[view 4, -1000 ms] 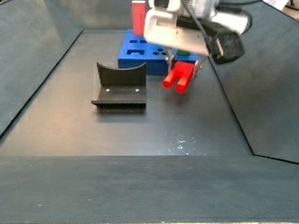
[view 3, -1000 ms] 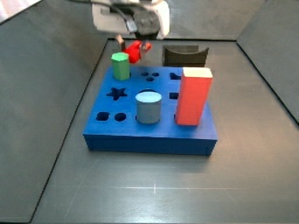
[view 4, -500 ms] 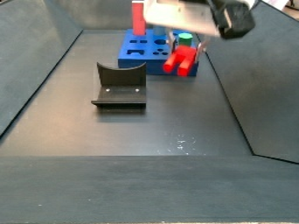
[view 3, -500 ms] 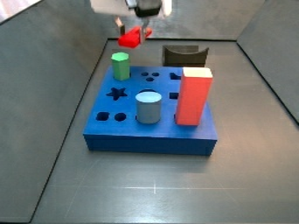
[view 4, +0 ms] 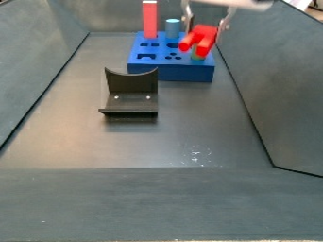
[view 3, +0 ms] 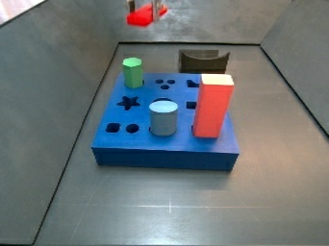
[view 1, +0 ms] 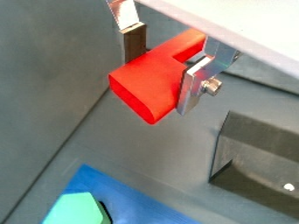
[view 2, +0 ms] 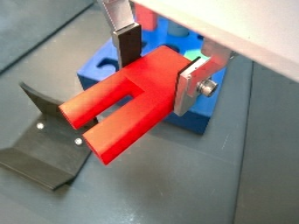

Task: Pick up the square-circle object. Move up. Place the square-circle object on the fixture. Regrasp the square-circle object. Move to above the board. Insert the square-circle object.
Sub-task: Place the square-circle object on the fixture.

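The gripper (view 2: 158, 59) is clamped on the square-circle object (view 2: 122, 107), its silver fingers (view 1: 194, 76) pressing both sides of the red piece. In both side views the piece hangs high at the frame's top, above the board (view 3: 168, 135). A wrist view reveals its forked two-pronged end; the fixture (view 4: 127, 92) stands apart at centre-left. No writing is legible.

No text, label, brand, number or sign can be read on anything in these views.
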